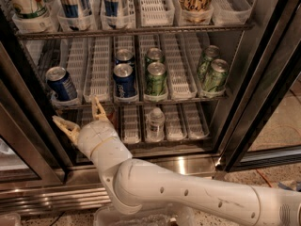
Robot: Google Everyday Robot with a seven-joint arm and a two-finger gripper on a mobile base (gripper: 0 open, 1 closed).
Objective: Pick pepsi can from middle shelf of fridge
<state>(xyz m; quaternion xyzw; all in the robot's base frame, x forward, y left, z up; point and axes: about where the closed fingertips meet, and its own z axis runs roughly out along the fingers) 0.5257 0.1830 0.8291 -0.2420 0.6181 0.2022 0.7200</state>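
The fridge [263, 79] stands open. Its middle shelf [178, 74] carries white slotted lane trays. A dark blue pepsi can [61, 84] with a silver top stands tilted at the shelf's far left. Two more blue cans [125, 80] stand one behind the other in a lane nearer the middle. Green cans [155, 77] stand to their right. My gripper [76, 110] is open and empty, just below the front edge of the middle shelf. It sits under and between the left pepsi can and the middle blue cans, fingers pointing up and left.
A small clear bottle [154, 121] stands on the lower shelf right of my wrist. More green cans [215, 75] stand at the shelf's right end. Tall cans stand on the top shelf. A black door frame [256, 126] slants at the right, and another [28, 121] at the left.
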